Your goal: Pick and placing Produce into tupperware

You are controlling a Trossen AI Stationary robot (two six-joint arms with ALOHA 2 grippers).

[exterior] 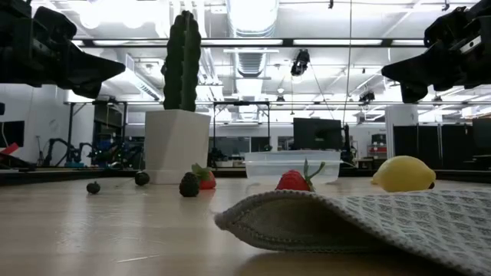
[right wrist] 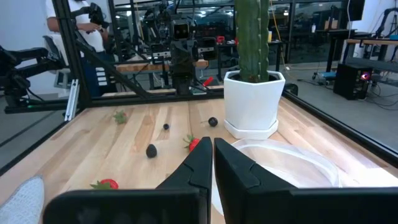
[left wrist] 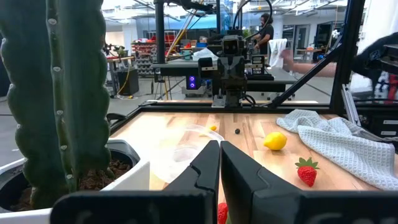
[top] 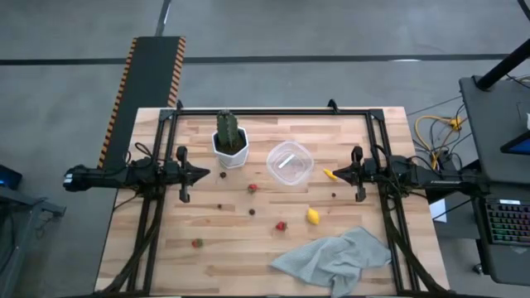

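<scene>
The left gripper [top: 204,174] has its fingers clenched on nothing, hanging above the tabletop [top: 166,248] beside the white pot [top: 230,151] with the cactus [top: 228,128]. Opposite, the right gripper [top: 330,174] is clenched and empty too, just beside the clear tupperware [top: 289,163], which looks empty. A small yellow piece [top: 328,174] lies under its tip. A lemon [top: 313,216], strawberries [top: 281,225] and dark berries [top: 252,212] lie scattered near the grey cloth [top: 335,258].

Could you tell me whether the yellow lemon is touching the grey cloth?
Apart: the high view shows bare wood between the lemon and the cloth.
</scene>
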